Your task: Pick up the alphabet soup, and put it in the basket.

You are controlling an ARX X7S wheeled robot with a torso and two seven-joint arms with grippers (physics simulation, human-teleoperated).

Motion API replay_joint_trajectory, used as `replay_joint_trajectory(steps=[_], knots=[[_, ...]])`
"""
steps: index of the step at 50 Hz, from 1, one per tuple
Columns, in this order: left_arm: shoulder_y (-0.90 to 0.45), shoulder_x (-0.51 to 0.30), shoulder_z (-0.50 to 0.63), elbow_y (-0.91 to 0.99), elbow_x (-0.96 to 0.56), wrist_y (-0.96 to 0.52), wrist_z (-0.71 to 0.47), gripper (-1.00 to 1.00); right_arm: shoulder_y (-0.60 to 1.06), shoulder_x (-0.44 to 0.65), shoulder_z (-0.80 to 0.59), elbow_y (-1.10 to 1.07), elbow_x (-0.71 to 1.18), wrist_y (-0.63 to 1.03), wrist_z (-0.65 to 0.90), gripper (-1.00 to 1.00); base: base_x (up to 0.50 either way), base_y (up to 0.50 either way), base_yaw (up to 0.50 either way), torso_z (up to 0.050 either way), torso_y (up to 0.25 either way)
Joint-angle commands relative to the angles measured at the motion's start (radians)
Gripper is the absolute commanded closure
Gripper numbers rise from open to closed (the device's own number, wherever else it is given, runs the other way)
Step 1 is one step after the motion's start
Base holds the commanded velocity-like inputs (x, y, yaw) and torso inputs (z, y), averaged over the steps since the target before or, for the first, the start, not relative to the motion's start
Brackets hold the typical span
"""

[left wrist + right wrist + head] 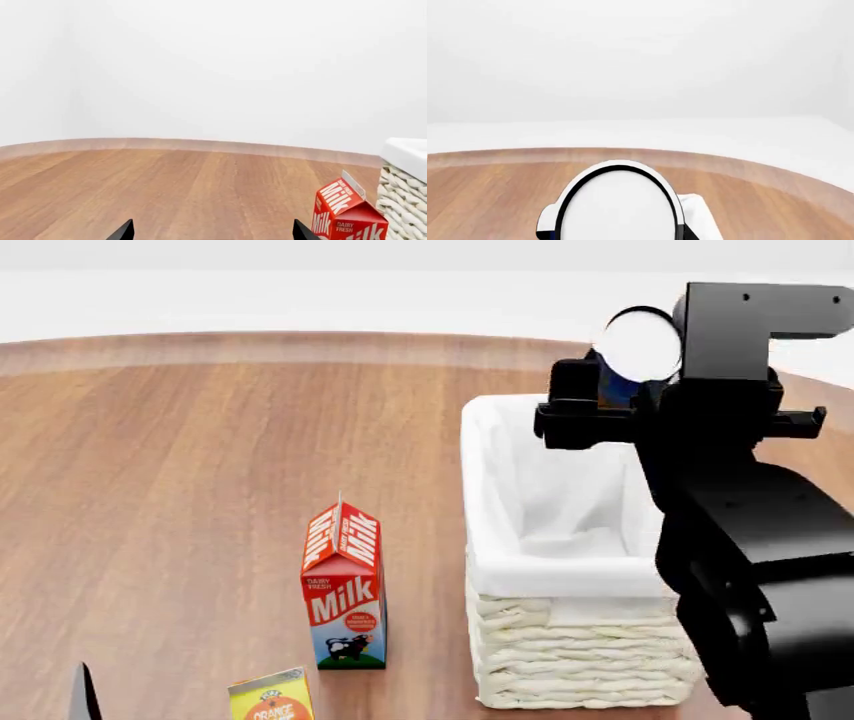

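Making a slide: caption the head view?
Right gripper holds the alphabet soup above the basket, milk carton alongside.

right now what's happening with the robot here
The right gripper holds the alphabet soup up over the far end of the basket, not yet released. The left gripper is open and idle, at the near left corner of the table. An orange juice carton stands at the near edge.

Open-topped white-lined cream wicker basket (574, 640) with bare interior; red milk carton (344, 585) stands just beside its left wall; wide wooden tabletop (160, 490) lies unobstructed leftward.
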State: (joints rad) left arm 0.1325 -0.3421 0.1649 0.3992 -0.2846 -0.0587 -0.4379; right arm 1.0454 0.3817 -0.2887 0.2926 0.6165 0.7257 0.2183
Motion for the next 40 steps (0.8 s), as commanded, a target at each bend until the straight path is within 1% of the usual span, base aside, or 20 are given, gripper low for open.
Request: replay_joint_trajectory(steps=[1, 7, 9, 10, 11, 16, 22, 29, 37, 39, 40], knots=[[0.005, 0.022, -0.021, -0.007, 0.020, 0.019, 0.022, -1.00, 0.254, -0.098, -0.061, 0.396, -0.119, -0.006, -0.144, 1.00, 0.00, 0.00, 0.00, 0.000, 0.000], [0.006, 0.022, -0.022, -0.004, 0.013, 0.020, 0.021, -1.00, 0.395, -0.162, -0.085, 0.711, -0.167, -0.116, -0.211, 1.00, 0.00, 0.00, 0.00, 0.000, 0.002], [0.003, 0.022, -0.020, -0.007, 0.012, 0.020, 0.020, -1.00, 0.454, -0.190, -0.089, 0.853, -0.182, -0.164, -0.235, 1.00, 0.00, 0.00, 0.00, 0.000, 0.000], [0.000, 0.024, -0.019, -0.011, 0.013, 0.018, 0.019, -1.00, 0.497, -0.212, -0.087, 0.963, -0.190, -0.210, -0.247, 1.00, 0.00, 0.00, 0.00, 0.000, 0.000], [-0.001, 0.025, -0.018, -0.013, 0.013, 0.017, 0.018, -1.00, 0.515, -0.224, -0.094, 1.012, -0.206, -0.235, -0.257, 1.00, 0.00, 0.00, 0.00, 0.010, 0.000], [-0.002, 0.025, -0.015, -0.011, 0.034, 0.019, 0.004, -1.00, 0.522, -0.240, -0.043, 1.015, -0.254, -0.208, -0.249, 1.00, 0.00, 0.00, 0.00, 0.000, -0.019], [-0.003, 0.028, -0.024, -0.017, 0.015, 0.022, 0.003, -1.00, 0.526, -0.251, 0.016, 1.015, -0.327, -0.187, -0.248, 1.00, 0.00, 0.00, 0.00, 0.000, -0.237], [-0.002, 0.024, -0.022, -0.012, 0.013, 0.013, -0.001, -1.00, 0.532, -0.255, 0.076, 1.015, -0.381, -0.181, -0.279, 1.00, 0.00, 0.00, 0.00, 0.000, 0.000], [-0.004, 0.023, -0.019, -0.016, 0.009, 0.014, 0.000, -1.00, 0.535, -0.253, 0.123, 1.015, -0.416, -0.180, -0.300, 1.00, 0.00, 0.00, 0.00, 0.000, -0.237], [-0.001, 0.015, -0.012, -0.010, -0.017, 0.016, 0.025, -1.00, 0.536, -0.256, 0.129, 1.015, -0.427, -0.179, -0.304, 1.00, 0.00, 0.00, 0.00, 0.003, -0.130], [0.000, 0.015, -0.014, -0.006, -0.009, 0.012, 0.017, -1.00, 0.537, -0.258, 0.132, 1.015, -0.432, -0.179, -0.306, 1.00, 0.00, 0.00, 0.00, 0.004, -0.084]])
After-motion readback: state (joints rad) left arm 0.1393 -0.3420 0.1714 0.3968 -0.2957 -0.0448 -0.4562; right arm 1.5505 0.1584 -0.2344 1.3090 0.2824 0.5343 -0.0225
